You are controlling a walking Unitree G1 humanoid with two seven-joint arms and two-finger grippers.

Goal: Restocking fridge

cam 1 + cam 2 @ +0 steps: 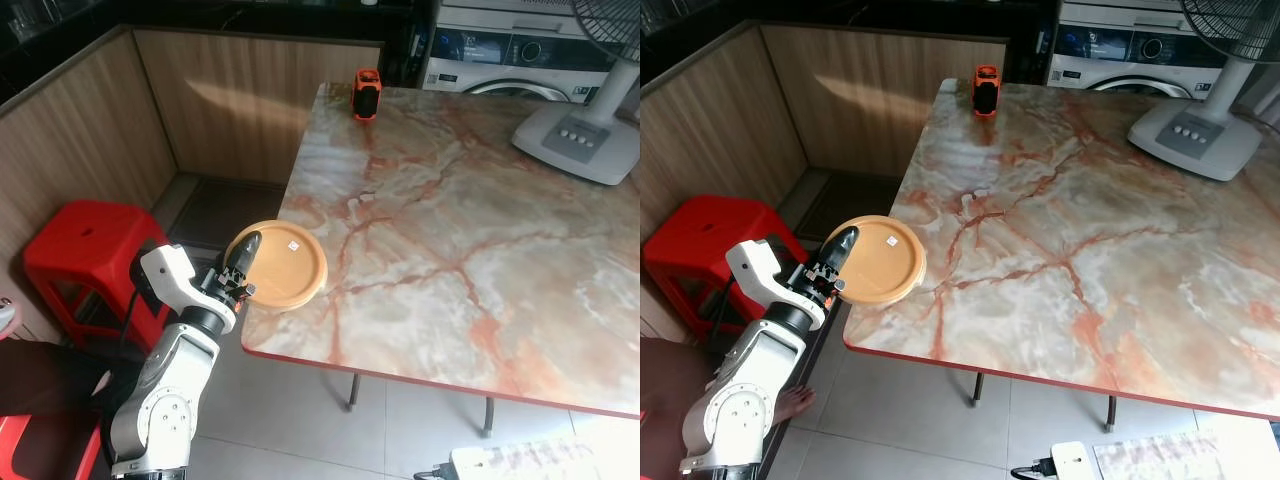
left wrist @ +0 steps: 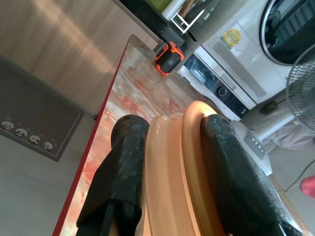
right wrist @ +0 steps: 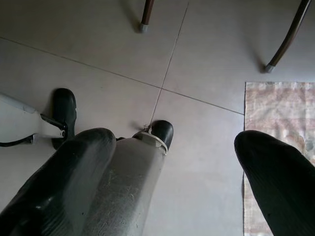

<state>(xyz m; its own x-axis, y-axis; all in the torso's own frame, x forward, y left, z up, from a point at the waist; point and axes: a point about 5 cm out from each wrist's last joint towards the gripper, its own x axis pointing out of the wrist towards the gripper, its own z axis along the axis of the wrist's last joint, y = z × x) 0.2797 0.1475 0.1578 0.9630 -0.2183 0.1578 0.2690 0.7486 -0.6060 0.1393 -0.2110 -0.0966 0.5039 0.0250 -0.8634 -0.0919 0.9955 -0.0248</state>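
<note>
An orange plate [image 1: 285, 263] is held up above the near left corner of the marble table [image 1: 470, 230], jutting over its edge. My left gripper [image 1: 243, 262] is shut on the plate's left rim, one black finger above and one below. The left wrist view has the plate's rim [image 2: 179, 172] edge-on between the two fingers [image 2: 123, 167]. My right gripper [image 3: 172, 172] hangs open, pointing down at the tiled floor [image 3: 206, 64].
A small orange and black device [image 1: 367, 93] stands at the table's far left corner. A white fan base [image 1: 580, 140] sits at the far right. A red stool [image 1: 85, 245] stands left of the table by the wooden wall. A washing machine [image 1: 520, 55] is behind.
</note>
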